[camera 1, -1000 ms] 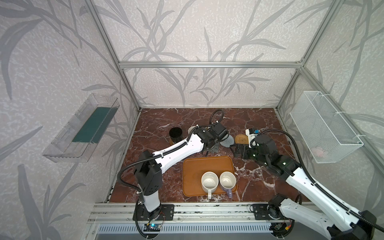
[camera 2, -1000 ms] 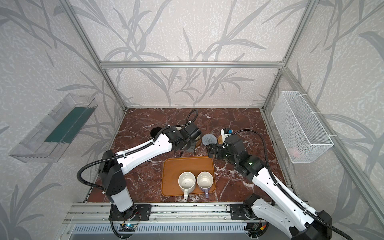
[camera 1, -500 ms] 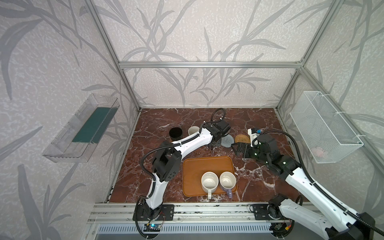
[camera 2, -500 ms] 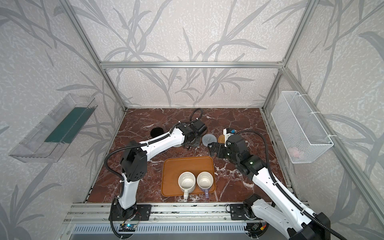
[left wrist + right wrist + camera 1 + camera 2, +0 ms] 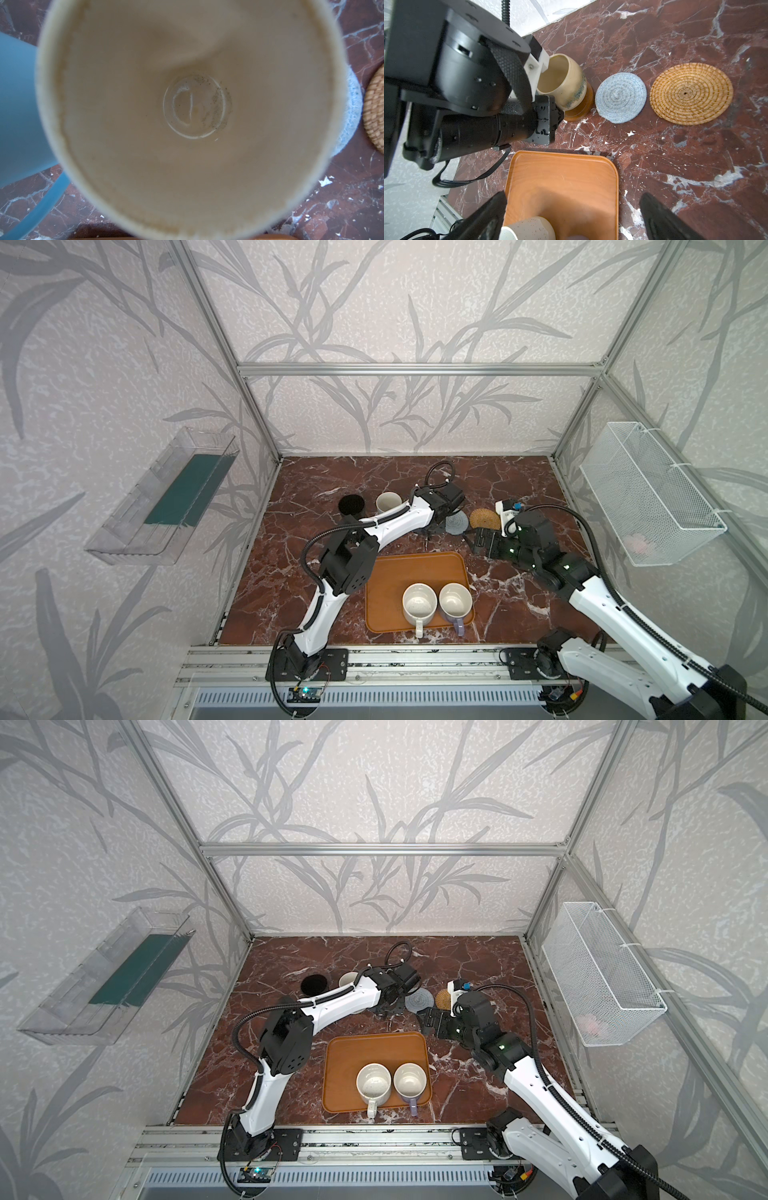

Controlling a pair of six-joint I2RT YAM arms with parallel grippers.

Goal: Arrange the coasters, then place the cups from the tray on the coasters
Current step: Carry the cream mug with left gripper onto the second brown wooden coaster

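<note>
While the tray (image 5: 407,572) holds only the speckled white cup (image 5: 419,605) and lavender cup (image 5: 455,602), we judge three cups moved. The black cup (image 5: 351,504) and light blue cup (image 5: 388,502) stand beyond it (coasters hidden), and the left gripper (image 5: 542,66) pinches the cream-yellow cup (image 5: 566,87) on a brown coaster (image 5: 583,110). The right gripper (image 5: 482,541) hangs spread, and the grey-blue coaster (image 5: 620,97) and rattan coaster (image 5: 691,93) lie bare.

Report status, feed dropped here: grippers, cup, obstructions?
Left gripper shut on cream cup, on brown coaster. Right gripper open near tray. Speckled cup, lavender cup on tray. Nothing blocking.
</note>
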